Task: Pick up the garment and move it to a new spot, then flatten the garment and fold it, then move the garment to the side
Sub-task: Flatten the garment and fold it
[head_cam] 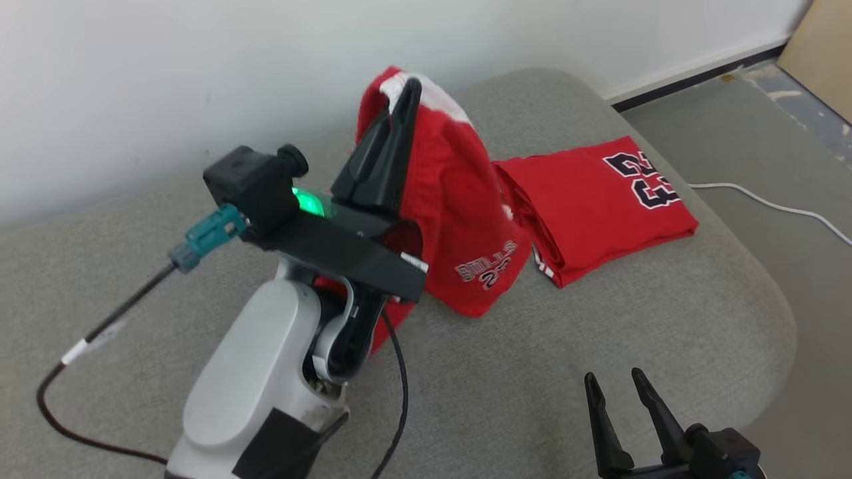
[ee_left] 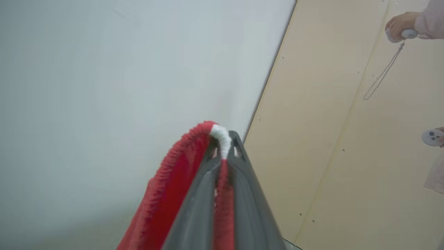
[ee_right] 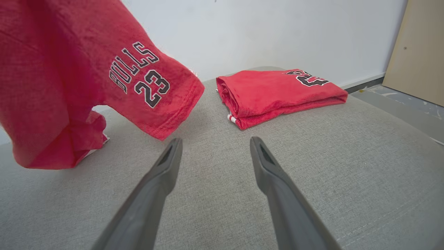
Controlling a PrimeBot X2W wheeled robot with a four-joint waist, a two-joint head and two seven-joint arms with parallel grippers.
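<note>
Left forearm (head_cam: 246, 379): pale grey shell
Wrist camera (head_cam: 253, 183): black, teal plug (head_cam: 208, 233) at eight o'clock
Right hand (head_cam: 613, 376): dark tapered fingers

BULLS 23 reads clearly on the hanging shorts (ee_right: 79, 80), near the hem, and there's a big 23 on the folded jersey (head_cam: 592, 206).

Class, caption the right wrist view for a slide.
Open right claw faces hanging red fabric Bulls shorts and folded red jersey.

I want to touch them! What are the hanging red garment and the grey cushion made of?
Hanging red garment: soft matte cloth, maybe polyester knit; it droops in limp folds. Grey cushion: matte woven upholstery fabric; a fine speckled weave shows.
</note>
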